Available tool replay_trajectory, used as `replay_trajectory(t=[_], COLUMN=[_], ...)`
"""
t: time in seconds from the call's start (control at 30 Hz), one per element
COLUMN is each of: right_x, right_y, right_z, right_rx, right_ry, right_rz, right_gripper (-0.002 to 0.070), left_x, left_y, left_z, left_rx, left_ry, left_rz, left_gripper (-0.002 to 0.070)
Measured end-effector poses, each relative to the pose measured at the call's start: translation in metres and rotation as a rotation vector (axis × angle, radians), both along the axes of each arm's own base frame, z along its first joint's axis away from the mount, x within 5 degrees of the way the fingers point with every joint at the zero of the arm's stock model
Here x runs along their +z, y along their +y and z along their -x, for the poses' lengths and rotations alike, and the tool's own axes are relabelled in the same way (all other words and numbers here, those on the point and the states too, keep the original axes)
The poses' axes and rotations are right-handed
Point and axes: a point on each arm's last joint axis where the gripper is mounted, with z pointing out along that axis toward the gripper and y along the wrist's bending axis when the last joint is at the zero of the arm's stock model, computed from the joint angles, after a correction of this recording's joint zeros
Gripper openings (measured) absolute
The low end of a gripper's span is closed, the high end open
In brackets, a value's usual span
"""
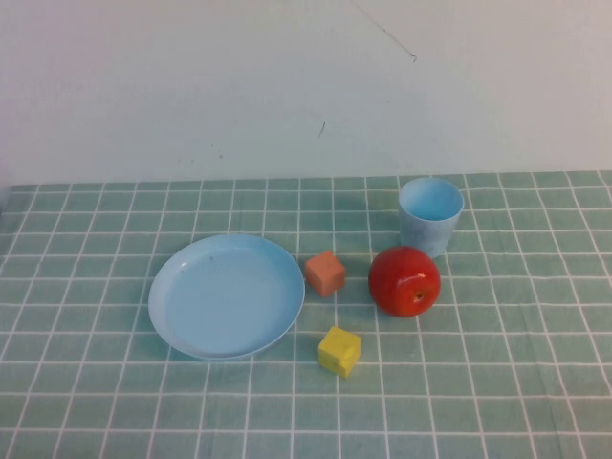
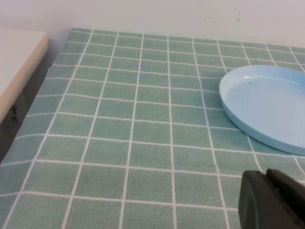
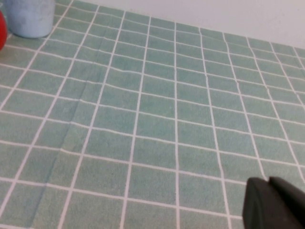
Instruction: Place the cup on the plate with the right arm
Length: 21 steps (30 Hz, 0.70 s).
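The light blue cup [image 1: 430,215] stands upright and empty at the back right of the green checked cloth, just behind the red apple [image 1: 404,280]. The light blue plate [image 1: 227,295] lies empty left of centre. Neither arm shows in the high view. In the left wrist view my left gripper [image 2: 267,174] is shut and empty, well above the cloth near the plate [image 2: 267,102]. In the right wrist view my right gripper [image 3: 268,180] is shut and empty over bare cloth, far from the cup [image 3: 28,16].
An orange cube [image 1: 326,273] sits between plate and apple. A yellow cube [image 1: 339,351] lies in front of the plate's right edge. A white wall rises behind the table. A pale surface [image 2: 16,62] stands beside the table's left edge.
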Motion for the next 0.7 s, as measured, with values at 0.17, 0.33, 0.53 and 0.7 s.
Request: replay_trajectory(t=[0.17,0.33,0.53,0.7], right_x=[0.0,0.0,0.0,0.0006], right_y=[0.0,0.0,0.0,0.0], right_z=[0.0,0.0,0.0,-0.0008], right_rx=[0.0,0.0,0.001,0.004], right_ry=[0.0,0.0,0.0,-0.019], right_rz=[0.001,0.001,0.002,0.008], right_gripper=[-0.0002,-0.0002,-0.0002,-0.0002], left_x=[0.0,0.0,0.0,0.0], left_y=[0.0,0.0,0.0,0.0], left_z=[0.0,0.0,0.0,0.0], left_rx=[0.0,0.0,0.0,0.0], left_ry=[0.0,0.0,0.0,0.0], left_rz=[0.0,0.0,0.0,0.0], left_gripper=[-0.0003,-0.0003,-0.0003,-0.0003])
